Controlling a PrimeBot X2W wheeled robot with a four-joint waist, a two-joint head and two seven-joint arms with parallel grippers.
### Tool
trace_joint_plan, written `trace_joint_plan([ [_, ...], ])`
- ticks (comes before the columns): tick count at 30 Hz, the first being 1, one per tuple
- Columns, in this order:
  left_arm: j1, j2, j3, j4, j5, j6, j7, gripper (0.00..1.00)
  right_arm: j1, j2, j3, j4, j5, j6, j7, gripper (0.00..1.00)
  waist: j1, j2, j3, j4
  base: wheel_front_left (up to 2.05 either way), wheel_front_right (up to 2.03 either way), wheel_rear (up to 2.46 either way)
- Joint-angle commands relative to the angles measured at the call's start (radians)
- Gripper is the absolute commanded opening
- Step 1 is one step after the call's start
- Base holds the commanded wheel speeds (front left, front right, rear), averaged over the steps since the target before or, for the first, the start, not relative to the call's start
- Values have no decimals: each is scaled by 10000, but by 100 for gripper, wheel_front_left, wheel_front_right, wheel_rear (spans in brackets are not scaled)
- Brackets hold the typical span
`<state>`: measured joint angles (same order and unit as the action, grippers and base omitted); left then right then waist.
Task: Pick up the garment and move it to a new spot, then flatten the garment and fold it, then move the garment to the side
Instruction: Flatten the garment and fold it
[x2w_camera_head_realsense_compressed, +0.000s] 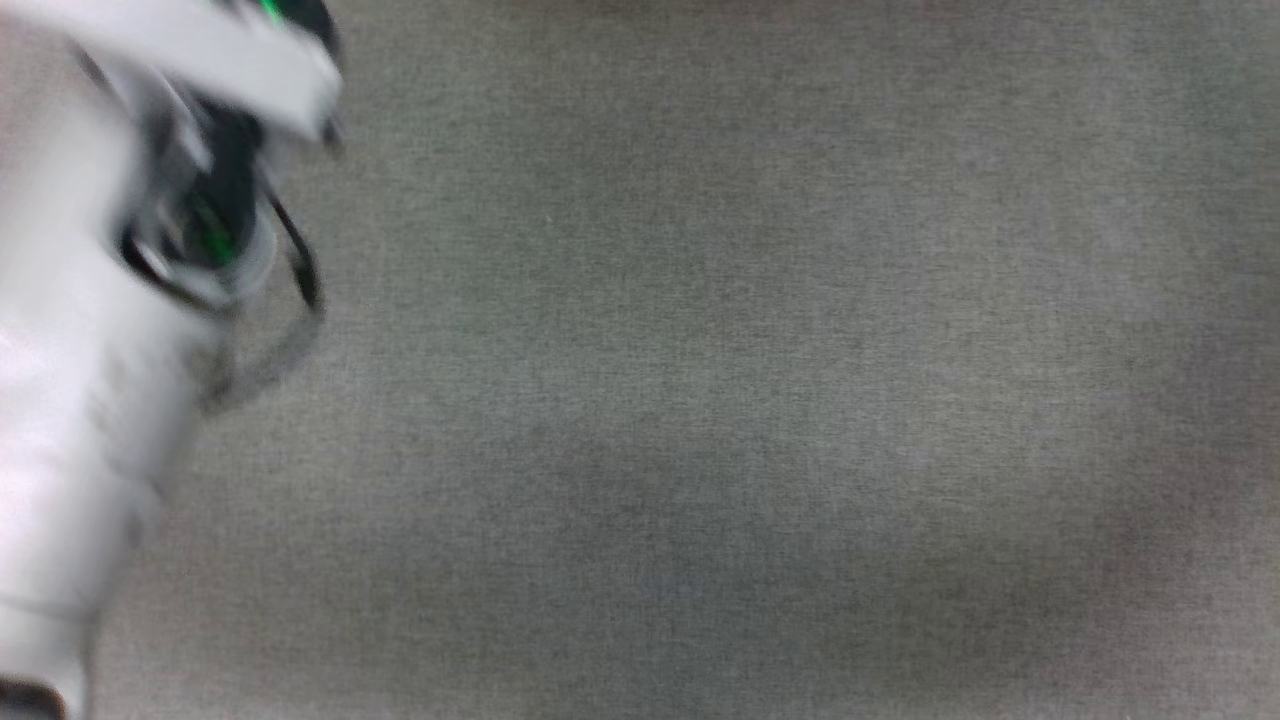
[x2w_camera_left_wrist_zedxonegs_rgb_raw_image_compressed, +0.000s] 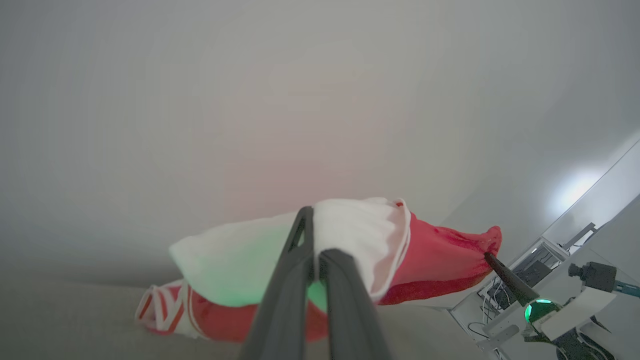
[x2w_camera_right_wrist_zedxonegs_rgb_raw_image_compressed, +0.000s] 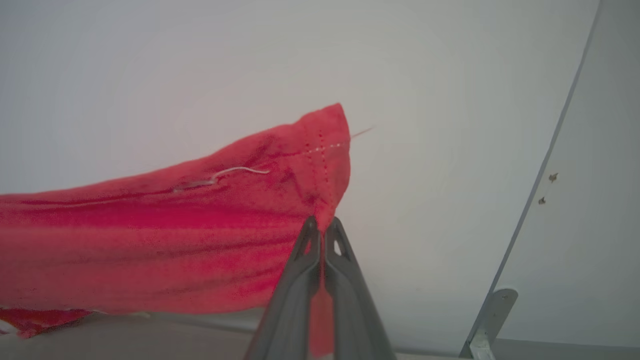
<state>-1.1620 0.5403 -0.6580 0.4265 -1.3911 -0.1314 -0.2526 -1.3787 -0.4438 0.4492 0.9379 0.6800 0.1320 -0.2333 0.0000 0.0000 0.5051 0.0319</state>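
The garment (x2w_camera_left_wrist_zedxonegs_rgb_raw_image_compressed: 435, 255) is a red jersey with a white sleeve and red-white striped trim, and it hangs stretched between my two grippers above a grey surface. In the left wrist view my left gripper (x2w_camera_left_wrist_zedxonegs_rgb_raw_image_compressed: 312, 235) is shut on the white sleeve (x2w_camera_left_wrist_zedxonegs_rgb_raw_image_compressed: 240, 265). To the right in that view, my right gripper (x2w_camera_left_wrist_zedxonegs_rgb_raw_image_compressed: 492, 261) pinches the red far corner. In the right wrist view my right gripper (x2w_camera_right_wrist_zedxonegs_rgb_raw_image_compressed: 322, 224) is shut on the stitched hem corner of the garment (x2w_camera_right_wrist_zedxonegs_rgb_raw_image_compressed: 150, 235), and the cloth runs off to the left. A pale, blurred forearm (x2w_camera_head_realsense_compressed: 70, 400) shows at the left of the head view.
A grey fabric-covered surface (x2w_camera_head_realsense_compressed: 750, 400) spreads below the head camera. Plain white wall stands behind the garment in both wrist views. The robot's own body and cables (x2w_camera_left_wrist_zedxonegs_rgb_raw_image_compressed: 550, 315) show at lower right, and a metal bracket (x2w_camera_right_wrist_zedxonegs_rgb_raw_image_compressed: 487, 320) stands by a wall edge.
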Motion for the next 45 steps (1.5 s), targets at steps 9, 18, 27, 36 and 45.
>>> trace_joint_plan([
  [9,3867,-221,337,-1882,362,23,-125,0,4131,-1428,530,-2695,2004,-23,649,0,0,0,-208,230,0,0,0],
  [18,6985,-30,660,-3048,2287,21,-128,0,8387,-2882,-4,-5920,2815,-23,1479,0,0,0,-1078,129,0,0,0],
  [27,9366,601,884,-4533,3151,23,-130,0,12039,-2853,-2069,-8617,2081,-23,2101,0,0,0,-1754,0,0,0,0],
  [36,11527,866,1383,-6117,3744,223,-129,0,14911,-1526,-4427,-11397,973,-23,3375,0,0,0,-1760,-202,0,0,0],
  [45,9936,1017,1187,-6134,3973,59,406,0,13982,-679,-5066,-11999,596,-22,4504,0,0,0,-1702,-119,0,0,0],
])
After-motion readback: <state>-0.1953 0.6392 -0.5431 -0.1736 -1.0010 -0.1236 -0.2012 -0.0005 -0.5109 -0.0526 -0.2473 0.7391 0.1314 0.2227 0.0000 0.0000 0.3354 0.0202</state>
